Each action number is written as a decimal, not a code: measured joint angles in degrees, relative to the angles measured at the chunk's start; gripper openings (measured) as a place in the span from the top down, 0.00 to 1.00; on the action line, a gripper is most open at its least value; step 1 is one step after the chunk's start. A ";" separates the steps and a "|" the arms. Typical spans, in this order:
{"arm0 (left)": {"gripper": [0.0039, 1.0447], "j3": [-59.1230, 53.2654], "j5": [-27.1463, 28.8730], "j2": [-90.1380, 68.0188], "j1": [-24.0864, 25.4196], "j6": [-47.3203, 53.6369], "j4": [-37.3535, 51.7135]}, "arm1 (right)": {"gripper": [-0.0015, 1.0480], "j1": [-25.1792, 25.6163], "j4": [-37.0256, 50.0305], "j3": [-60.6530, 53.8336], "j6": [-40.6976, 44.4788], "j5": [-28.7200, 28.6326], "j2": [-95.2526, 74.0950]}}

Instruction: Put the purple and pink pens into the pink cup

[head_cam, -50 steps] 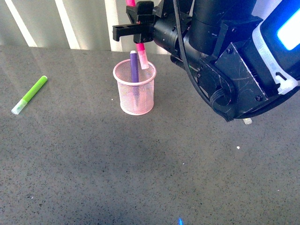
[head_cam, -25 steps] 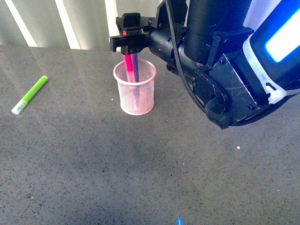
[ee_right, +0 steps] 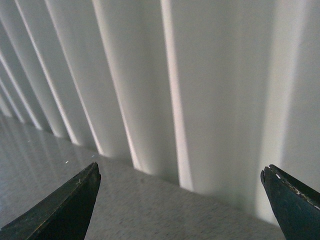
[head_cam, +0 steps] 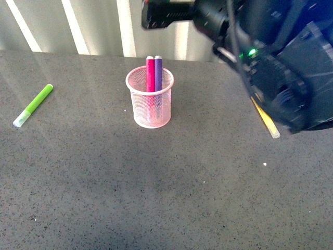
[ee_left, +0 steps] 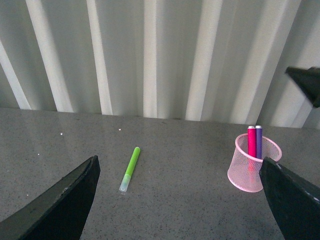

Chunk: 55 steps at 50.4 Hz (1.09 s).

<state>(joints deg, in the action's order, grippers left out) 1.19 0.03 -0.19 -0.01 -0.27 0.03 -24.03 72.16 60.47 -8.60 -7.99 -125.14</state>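
Note:
The pink cup [head_cam: 151, 110] stands on the grey table, mid-left in the front view. Both pens stand upright in it side by side, the pink pen [head_cam: 150, 72] left of the purple pen [head_cam: 158, 71], tops above the rim. My right gripper [head_cam: 151, 14] hangs open and empty above and behind the cup, blurred; its wrist view shows only wall and table between its open fingers [ee_right: 75, 200]. My left gripper [ee_left: 178, 165] is open and empty, well short of the cup [ee_left: 243, 175], whose pink pen [ee_left: 251, 142] and purple pen [ee_left: 259, 141] show there too.
A lime green pen [head_cam: 33, 105] lies on the table far left of the cup, also seen as the green pen [ee_left: 130, 162] between my left fingers. A yellow pen [head_cam: 266, 121] lies right of the cup, partly under my right arm. A ribbed white wall [head_cam: 93, 26] backs the table.
My right gripper lowered the pink pen into the cup, let it go and rose up and away. The pink pen now stands free beside the purple one.

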 joint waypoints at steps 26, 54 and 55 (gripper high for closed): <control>0.06 0.00 0.00 0.00 0.00 0.00 0.00 | 0.07 26.80 -2.86 -48.41 7.52 -4.57 64.57; 0.06 0.00 0.00 0.07 0.00 0.00 0.00 | 0.97 24.20 -54.36 -59.54 8.37 7.98 107.58; 0.06 0.00 0.00 0.07 0.00 0.00 0.00 | 0.97 24.20 -54.99 -59.54 8.39 7.98 108.15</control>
<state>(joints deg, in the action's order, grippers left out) 1.19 0.03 -0.12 -0.01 -0.27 0.03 0.16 17.17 0.93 -0.21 -0.01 -16.99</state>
